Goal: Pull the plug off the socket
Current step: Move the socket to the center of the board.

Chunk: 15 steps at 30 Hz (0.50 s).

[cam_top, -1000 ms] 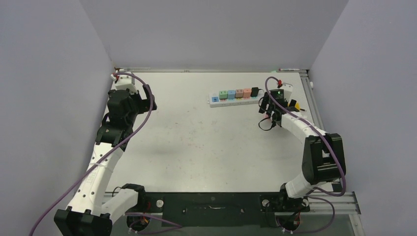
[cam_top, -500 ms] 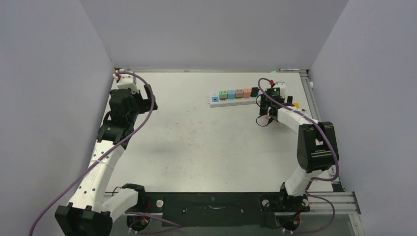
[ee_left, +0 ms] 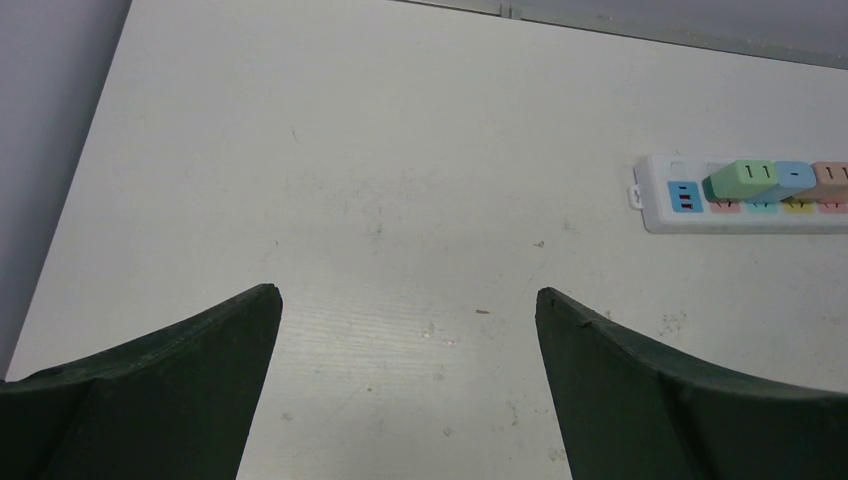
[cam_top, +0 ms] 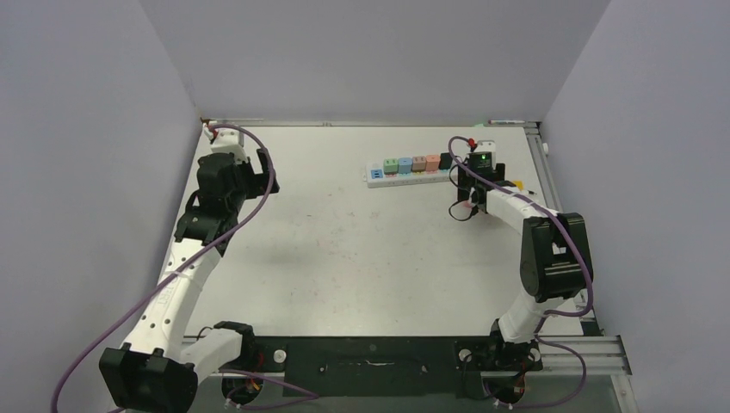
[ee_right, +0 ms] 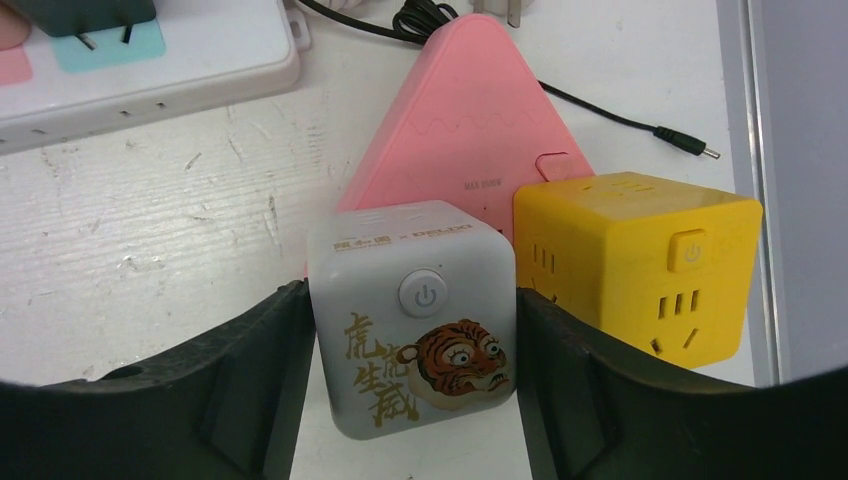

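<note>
Overhead, I see a white table (cam_top: 361,249), scuffed and speckled, boxed in by plain pale grey walls (cam_top: 361,60) on the left, far and right sides. A metal rail (cam_top: 544,168) runs along the table edge to the right of the power strip (cam_top: 411,170).

The power strip lies toward the far right of the table. It carries a row of plugs: a green plug (ee_left: 745,178) nearest its left end, a blue plug (ee_left: 795,175) next to it, and a black plug (cam_top: 446,161) at its right end. All of them are seated.

The left gripper (ee_left: 408,295) hangs well to the left of the power strip, fingers spread wide and holding nothing.

The right gripper (ee_right: 412,310) sits just beyond the right end of the power strip. Its fingers press both sides of a white cube (ee_right: 412,300).

Markings:
- The white cube has a round button with a power symbol, gold Chinese characters and a cartoon tiger head. The grey print along its top edge is too faint for me to read.
- Touching the white cube on the side away from the power strip is a yellow cube (ee_right: 635,260) with a power-symbol button and socket slots.
- Behind both cubes lies a pink triangular block (ee_right: 460,130) with faint print beginning "MAX".
- A thin black cable (ee_right: 640,125) trails toward the rail.
</note>
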### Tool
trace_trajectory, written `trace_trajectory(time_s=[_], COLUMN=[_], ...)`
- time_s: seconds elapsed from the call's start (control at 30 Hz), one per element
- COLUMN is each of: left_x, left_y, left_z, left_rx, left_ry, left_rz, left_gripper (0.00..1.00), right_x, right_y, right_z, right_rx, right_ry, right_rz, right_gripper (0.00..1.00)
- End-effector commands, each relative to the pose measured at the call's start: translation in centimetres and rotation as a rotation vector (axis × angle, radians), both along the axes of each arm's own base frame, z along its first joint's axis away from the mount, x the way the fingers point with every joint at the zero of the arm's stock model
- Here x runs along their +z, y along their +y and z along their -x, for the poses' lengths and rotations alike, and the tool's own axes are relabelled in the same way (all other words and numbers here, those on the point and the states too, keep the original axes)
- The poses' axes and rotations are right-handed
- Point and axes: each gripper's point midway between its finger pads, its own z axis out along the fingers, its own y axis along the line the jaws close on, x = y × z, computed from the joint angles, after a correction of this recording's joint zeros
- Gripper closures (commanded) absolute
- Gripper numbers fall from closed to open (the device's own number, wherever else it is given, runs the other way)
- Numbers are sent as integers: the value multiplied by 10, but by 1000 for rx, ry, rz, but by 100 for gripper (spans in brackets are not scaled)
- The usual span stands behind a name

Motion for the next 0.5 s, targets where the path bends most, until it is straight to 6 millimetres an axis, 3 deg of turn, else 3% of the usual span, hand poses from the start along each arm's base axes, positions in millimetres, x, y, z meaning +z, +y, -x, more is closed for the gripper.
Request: trace_trajectory(time_s=[0.0, 0.27, 0.47], left_x=[14, 12, 12], left_y=[-6, -5, -6], left_z=[-7, -7, -7], left_rx=[-20, -16, -20], left_ry=[-43, -36, -36], left_rz=[14, 7, 9], left_gripper=[4, 4, 4], right_x=[7, 11, 11], right_y=[11, 24, 36], right_z=[-7, -2, 3], right_rx=[64, 103, 127], right_ry=[-41, -54, -32], right_rz=[-22, -44, -44], right_gripper=[41, 64, 69])
